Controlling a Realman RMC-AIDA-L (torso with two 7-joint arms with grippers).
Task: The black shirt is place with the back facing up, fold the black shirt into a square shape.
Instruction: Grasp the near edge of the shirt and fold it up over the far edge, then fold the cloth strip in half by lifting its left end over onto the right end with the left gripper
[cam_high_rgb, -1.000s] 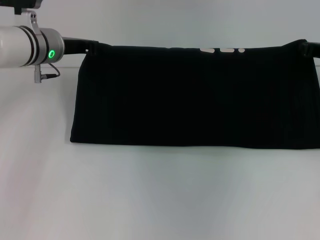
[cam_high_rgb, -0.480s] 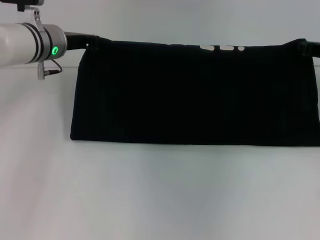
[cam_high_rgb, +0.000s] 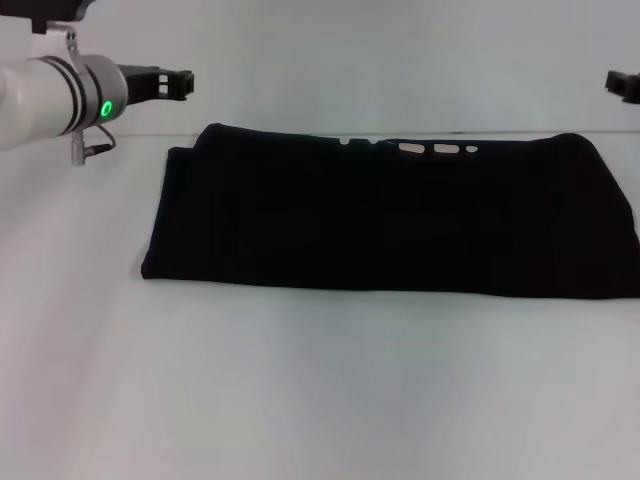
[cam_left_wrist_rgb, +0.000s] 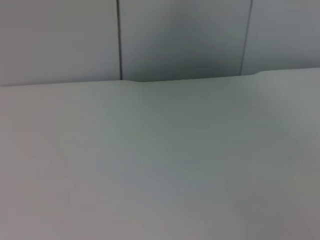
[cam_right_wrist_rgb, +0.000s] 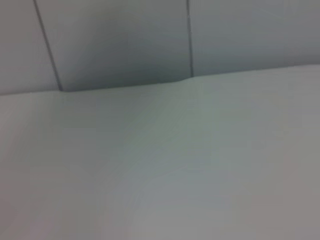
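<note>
Black shirt (cam_high_rgb: 390, 215) laid flat on surface (cam_high_rgb: 300, 390) as wide folded band; not yet square, cross-fold judged left. Left pincer (cam_high_rgb: 172, 84) above far-left corner, holding nothing, gape untellable. Right pincer (cam_high_rgb: 622, 84) at right edge, holding nothing, gape untellable.

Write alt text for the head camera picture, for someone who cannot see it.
A black shirt, folded into a wide band, lies flat on a white table. The left gripper hovers beyond its far left corner, apart from the cloth, and the right gripper peeks in at the right edge, also clear of it.
</note>
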